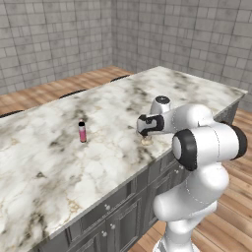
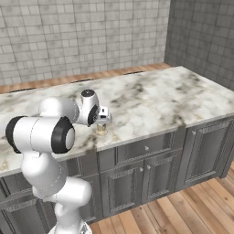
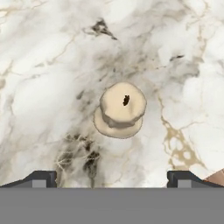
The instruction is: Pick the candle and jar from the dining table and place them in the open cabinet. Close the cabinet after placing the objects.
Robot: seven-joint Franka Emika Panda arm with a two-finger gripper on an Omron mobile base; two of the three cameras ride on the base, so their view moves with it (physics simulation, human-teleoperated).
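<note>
The candle, squat and cream with a knobbed top and a dark wick spot, stands on the marble dining table near its front edge. In the hand view it sits centred, a little ahead of my gripper. Both dark fingertips stand far apart with nothing between them. From the base, the gripper hangs just over the candle, pointing down at it. The right base view shows the same: the gripper is above the candle and apart from it. The cabinet is out of view.
The slim pink jar with a black cap stands on the dining table to the candle's left. Dark grey base cupboards run under the front edge, with wooden floor below. Tiled walls close the back.
</note>
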